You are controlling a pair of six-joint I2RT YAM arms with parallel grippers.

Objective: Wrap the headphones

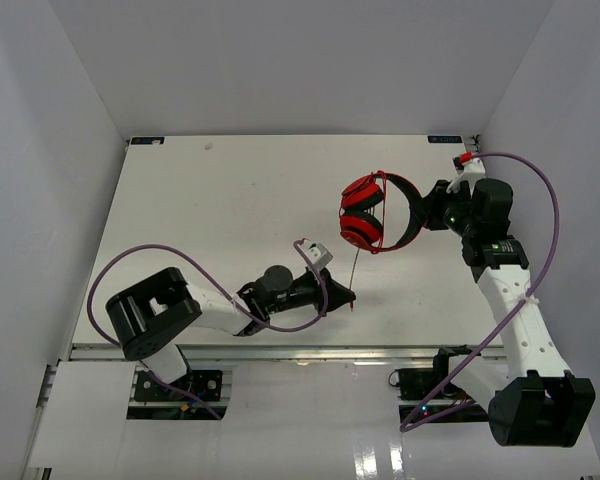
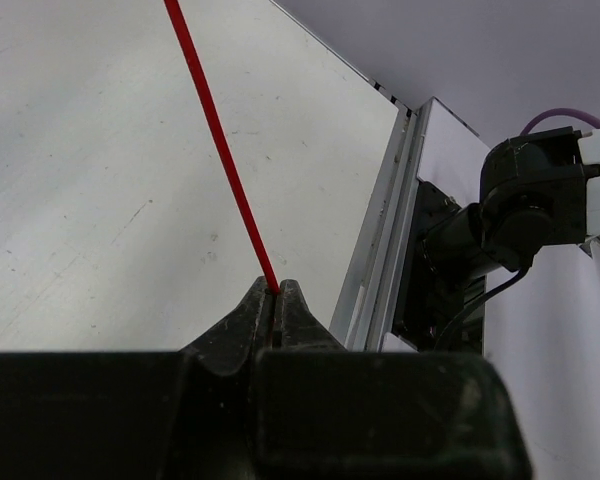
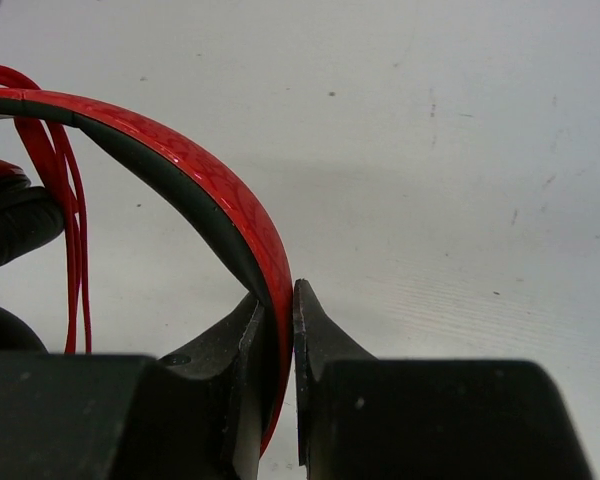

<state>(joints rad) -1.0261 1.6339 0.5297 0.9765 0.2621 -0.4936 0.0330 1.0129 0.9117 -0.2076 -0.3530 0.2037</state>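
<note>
Up close, we see the left gripper with its jaws pinched together on the thin red cable, which runs straight up and away from the tips. The right gripper is clamped on the headband of the headphones, which sit toward the far right of the table. A few cable strands appear to loop round the band beside the earcups.

A white table sits inside pale walls, an aluminium rail along its near edge.

Headphones at right; cable nearward — in left jaws.
</note>
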